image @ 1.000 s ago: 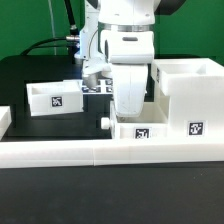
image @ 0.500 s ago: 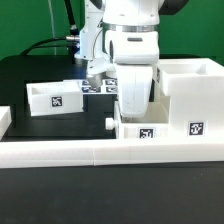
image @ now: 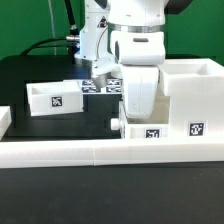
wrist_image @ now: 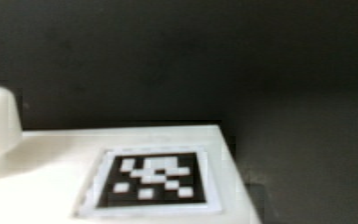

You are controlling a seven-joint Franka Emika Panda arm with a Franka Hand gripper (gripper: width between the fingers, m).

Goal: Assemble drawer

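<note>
A small white knobbed tray (image: 150, 132) lies on the black table just behind the border rail. Its knob (image: 117, 123) points to the exterior view's left and its other end meets the tall box housing (image: 190, 90). My gripper (image: 140, 114) reaches down into this tray; the white hand hides the fingertips, which appear shut on the tray wall. The second tray (image: 55, 98) lies apart on the exterior view's left. The wrist view shows a white tagged surface (wrist_image: 155, 180) close up over the dark table, with no fingers in sight.
The long low white border rail (image: 90, 152) runs across the front. The marker board (image: 100, 85) lies flat behind my hand. Black cables hang at the back on the exterior view's left.
My hand and the near tray have slid together toward the exterior view's right, closer to the box housing. The second tray has not moved.
</note>
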